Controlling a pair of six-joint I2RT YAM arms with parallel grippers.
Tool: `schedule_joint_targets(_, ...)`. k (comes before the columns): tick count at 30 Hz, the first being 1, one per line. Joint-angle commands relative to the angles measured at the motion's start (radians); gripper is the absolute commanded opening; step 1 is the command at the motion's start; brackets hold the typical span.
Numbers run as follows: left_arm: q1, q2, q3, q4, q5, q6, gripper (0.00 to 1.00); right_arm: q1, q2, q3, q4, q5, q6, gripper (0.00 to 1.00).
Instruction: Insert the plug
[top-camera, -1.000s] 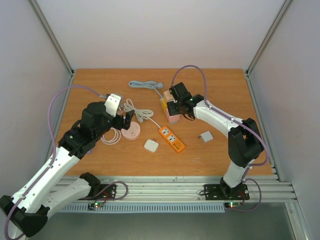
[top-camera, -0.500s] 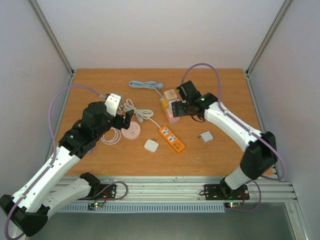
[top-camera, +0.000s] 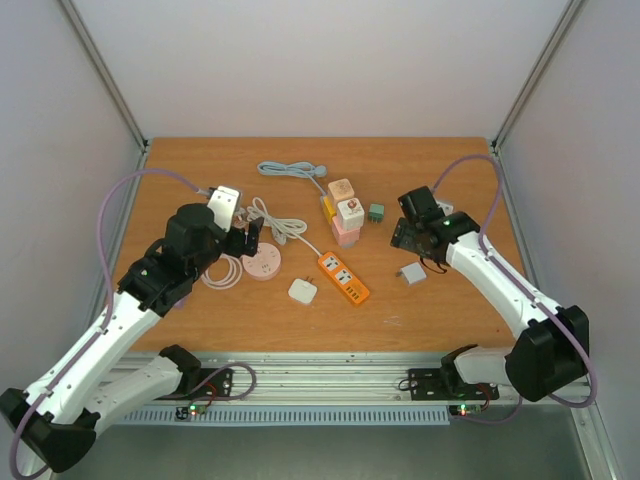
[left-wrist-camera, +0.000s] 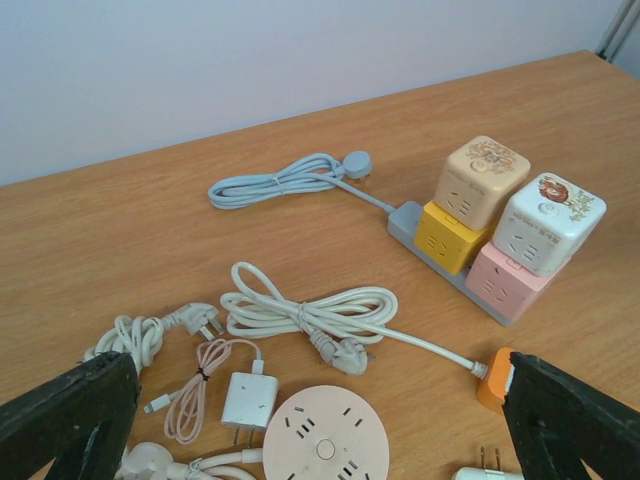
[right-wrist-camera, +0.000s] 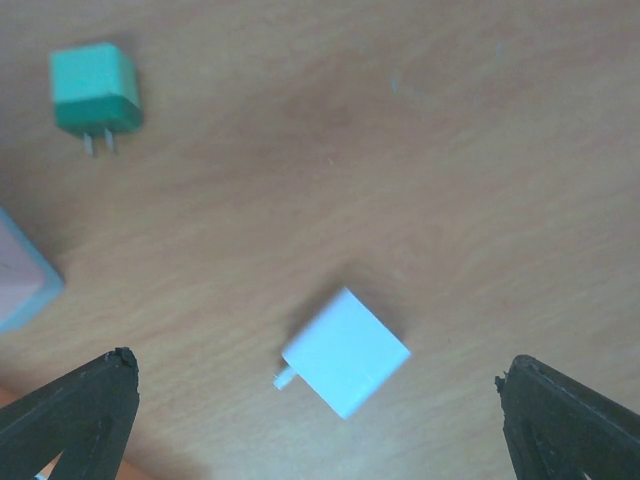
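White plug (right-wrist-camera: 345, 365), which I take to be the one to insert, lies flat on the bench (right-wrist-camera: 480, 150). It sits directly under the right jaws and between them, closer than anything else in that wrist view. A short pin sticks out on the side facing the left-hand finger. The right jaws stand wide open and hold nothing.

The plug looks like a small, light block of hard plastic with smooth faces. I judge it stiff and not fragile, but apt to skid or twist under a careless pinch. The best hold seems to be across two opposite flat sides of the body, clear of the pins, so that they stay free for the socket.

Farther out from those jaws, up and to their left, lies a green plug (right-wrist-camera: 95, 90). The pink corner of the cube socket strip (right-wrist-camera: 20, 285) shows at the edge.

The left jaws are also wide open and empty, hovering over a round pink socket (left-wrist-camera: 325, 440). Beyond them lie a coiled white cord (left-wrist-camera: 300, 310) and a grey cord (left-wrist-camera: 285, 180).
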Motion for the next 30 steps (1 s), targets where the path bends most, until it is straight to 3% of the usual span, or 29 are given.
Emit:
schedule_joint_targets(1,0.003,-0.017,0.003,0.030,-0.033,-0.015,0.99,-0.016,-0.010,-0.079,0.004,-0.055,0.109,0.98)
schedule_joint_targets(10,0.003,-0.031,-0.007,0.049,0.010,-0.013,0.99,-0.105,0.098,-0.184,0.075,-0.193,0.193,0.97)
schedule_joint_targets(17,0.003,-0.028,-0.006,0.058,0.030,-0.026,0.99,-0.136,0.193,-0.207,0.158,-0.295,0.236,0.87)
schedule_joint_targets(30,0.003,0.004,0.013,0.034,0.047,-0.044,0.99,-0.137,0.277,-0.193,0.155,-0.201,0.295,0.86)
